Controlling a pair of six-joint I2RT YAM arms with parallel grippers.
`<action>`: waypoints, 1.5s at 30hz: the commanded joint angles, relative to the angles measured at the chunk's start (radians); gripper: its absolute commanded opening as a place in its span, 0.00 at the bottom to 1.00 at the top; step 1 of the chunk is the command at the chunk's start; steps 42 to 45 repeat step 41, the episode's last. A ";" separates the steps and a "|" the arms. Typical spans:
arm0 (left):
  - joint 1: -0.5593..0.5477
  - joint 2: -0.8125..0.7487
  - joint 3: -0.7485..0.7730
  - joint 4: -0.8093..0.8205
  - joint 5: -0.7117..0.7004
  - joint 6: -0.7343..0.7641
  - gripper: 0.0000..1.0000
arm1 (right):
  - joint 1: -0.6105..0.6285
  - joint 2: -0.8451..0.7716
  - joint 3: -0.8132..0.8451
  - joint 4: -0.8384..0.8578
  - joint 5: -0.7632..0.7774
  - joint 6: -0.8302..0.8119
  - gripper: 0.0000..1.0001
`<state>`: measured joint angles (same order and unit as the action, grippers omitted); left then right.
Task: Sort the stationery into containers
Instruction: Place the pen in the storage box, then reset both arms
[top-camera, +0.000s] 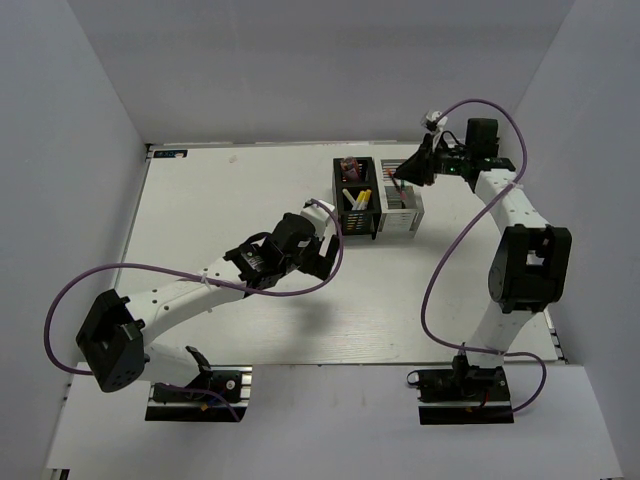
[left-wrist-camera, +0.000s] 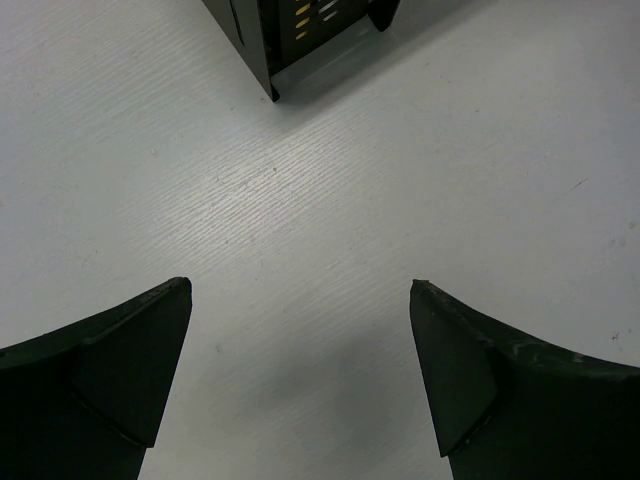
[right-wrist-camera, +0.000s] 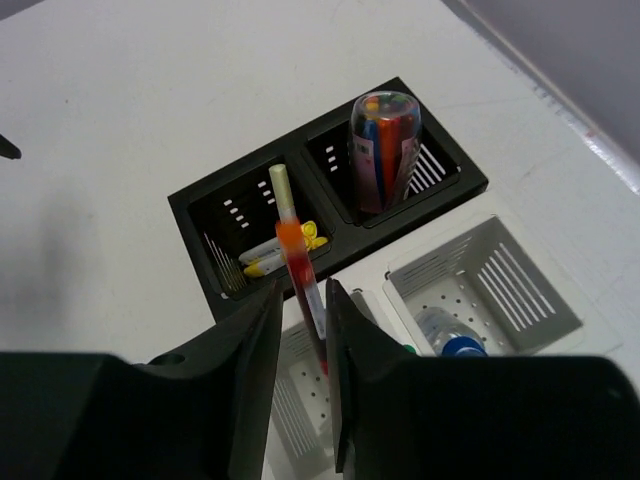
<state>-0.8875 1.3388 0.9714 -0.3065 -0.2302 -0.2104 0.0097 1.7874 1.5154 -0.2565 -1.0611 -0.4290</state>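
Your right gripper (right-wrist-camera: 303, 297) is releasing the red pen (right-wrist-camera: 296, 250) upright over the white organizer (right-wrist-camera: 565, 305). Released here, it should drop into the white organizer. That arm is stretched far out, wrist nearly level. The left gripper (left-wrist-camera: 300, 290) hangs spread wide over the table (left-wrist-camera: 330, 200) — just short of the black organizer.

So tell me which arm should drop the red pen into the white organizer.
Right. The right gripper is opening to release the red pen, right over the white organizer. The left gripper is open and empty, over bare table.
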 joint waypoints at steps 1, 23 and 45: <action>-0.005 -0.009 -0.007 0.006 -0.017 0.005 1.00 | 0.027 0.016 -0.021 0.089 0.010 0.016 0.30; -0.005 -0.105 -0.036 0.041 0.060 0.034 1.00 | 0.018 -0.583 -0.481 0.176 0.539 0.260 0.90; 0.004 -0.250 -0.115 0.112 0.016 0.095 1.00 | 0.016 -1.160 -0.920 0.146 0.773 0.266 0.90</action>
